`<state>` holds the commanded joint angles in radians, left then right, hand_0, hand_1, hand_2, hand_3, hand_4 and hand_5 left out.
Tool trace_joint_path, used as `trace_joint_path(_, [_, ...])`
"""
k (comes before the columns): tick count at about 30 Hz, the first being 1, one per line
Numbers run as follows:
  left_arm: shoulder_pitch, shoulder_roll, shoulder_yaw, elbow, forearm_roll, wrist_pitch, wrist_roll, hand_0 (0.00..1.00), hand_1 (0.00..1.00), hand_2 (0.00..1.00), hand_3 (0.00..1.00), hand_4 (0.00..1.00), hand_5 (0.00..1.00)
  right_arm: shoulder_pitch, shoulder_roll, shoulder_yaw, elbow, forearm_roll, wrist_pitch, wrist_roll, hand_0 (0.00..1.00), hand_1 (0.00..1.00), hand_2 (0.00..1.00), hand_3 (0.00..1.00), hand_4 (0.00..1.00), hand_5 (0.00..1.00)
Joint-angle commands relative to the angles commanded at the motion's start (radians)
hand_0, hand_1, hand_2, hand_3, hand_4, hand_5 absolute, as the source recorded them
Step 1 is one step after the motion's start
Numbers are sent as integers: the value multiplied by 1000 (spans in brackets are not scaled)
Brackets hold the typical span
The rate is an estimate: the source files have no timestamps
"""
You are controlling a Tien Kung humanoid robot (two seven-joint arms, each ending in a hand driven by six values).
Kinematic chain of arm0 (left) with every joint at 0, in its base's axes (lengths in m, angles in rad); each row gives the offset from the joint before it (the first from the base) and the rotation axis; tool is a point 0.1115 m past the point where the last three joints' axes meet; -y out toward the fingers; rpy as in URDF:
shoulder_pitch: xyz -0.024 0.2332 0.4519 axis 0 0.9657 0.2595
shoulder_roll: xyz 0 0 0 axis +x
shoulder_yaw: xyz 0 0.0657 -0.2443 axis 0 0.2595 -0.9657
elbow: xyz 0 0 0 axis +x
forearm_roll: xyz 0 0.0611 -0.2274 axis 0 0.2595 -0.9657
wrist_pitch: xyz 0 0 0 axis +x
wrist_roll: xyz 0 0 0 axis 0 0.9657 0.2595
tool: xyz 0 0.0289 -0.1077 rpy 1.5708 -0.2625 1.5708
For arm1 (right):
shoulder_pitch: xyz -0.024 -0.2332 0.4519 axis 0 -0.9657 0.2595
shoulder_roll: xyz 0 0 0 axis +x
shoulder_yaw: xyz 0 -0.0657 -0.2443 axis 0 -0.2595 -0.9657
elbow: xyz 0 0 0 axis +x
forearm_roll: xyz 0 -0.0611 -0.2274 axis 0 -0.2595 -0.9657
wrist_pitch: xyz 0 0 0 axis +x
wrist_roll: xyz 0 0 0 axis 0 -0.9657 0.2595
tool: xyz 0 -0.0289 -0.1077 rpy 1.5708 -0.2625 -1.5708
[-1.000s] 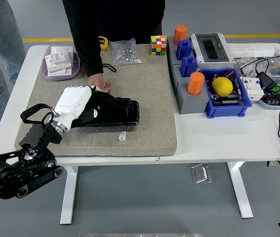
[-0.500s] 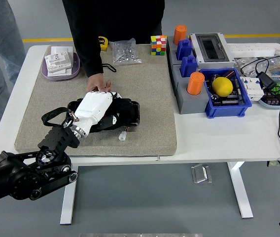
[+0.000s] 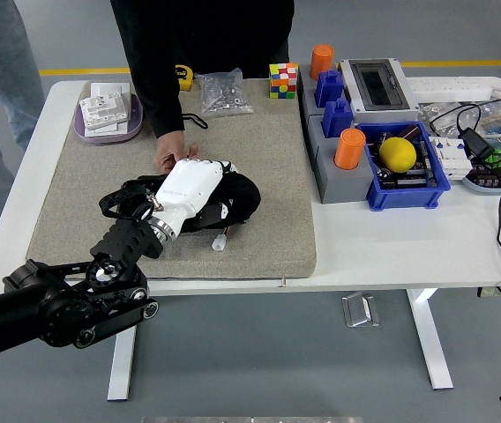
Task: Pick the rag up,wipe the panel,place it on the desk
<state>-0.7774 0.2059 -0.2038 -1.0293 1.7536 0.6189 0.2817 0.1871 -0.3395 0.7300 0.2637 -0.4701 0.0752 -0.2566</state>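
Observation:
My left hand (image 3: 199, 181), white with a black arm, lies over the middle of the grey mat (image 3: 268, 141). Its fingers are curled on a black rag (image 3: 242, 194) and press it down on the black panel (image 3: 134, 189). The hand and rag hide most of the panel. The rag bunches out to the right of the hand. A person at the far side, in a black sleeve, rests a hand (image 3: 169, 152) at the panel's far left edge. A small white connector (image 3: 220, 243) lies on the mat just in front of the panel.
A purple tray (image 3: 108, 119) with white boxes, a bag of screws (image 3: 224, 92) and a colour cube (image 3: 283, 79) sit at the back. Grey and blue fixtures with orange cylinders (image 3: 350, 148), a blue bin (image 3: 407, 167) with a yellow ball, and cables (image 3: 489, 141) fill the right.
My left hand has swept right along the panel with the rag, and the rag is now bunched at the panel's right end. The person's hand has stayed at the panel's far edge.

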Motion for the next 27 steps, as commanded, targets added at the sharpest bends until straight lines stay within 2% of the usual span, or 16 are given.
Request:
trace_joint_path(7, [-2, -19, 2, 7, 1, 3, 2, 212, 152, 525, 471, 196, 2, 1, -1, -5, 0, 1, 1, -1, 768, 582, 707, 632, 998, 574])
trace_joint_path(14, [-1, -21, -1, -3, 9, 3, 3, 213, 152, 526, 472, 200, 2, 1, 0, -3, 0, 3, 1, -1, 768, 582, 706, 632, 998, 576])
trace_joint_path(27, [22, 28, -36, 7, 19, -2, 0, 213, 152, 526, 472, 199, 2, -7, 5, 17, 0, -5, -1, 1, 768, 581, 706, 632, 998, 577])
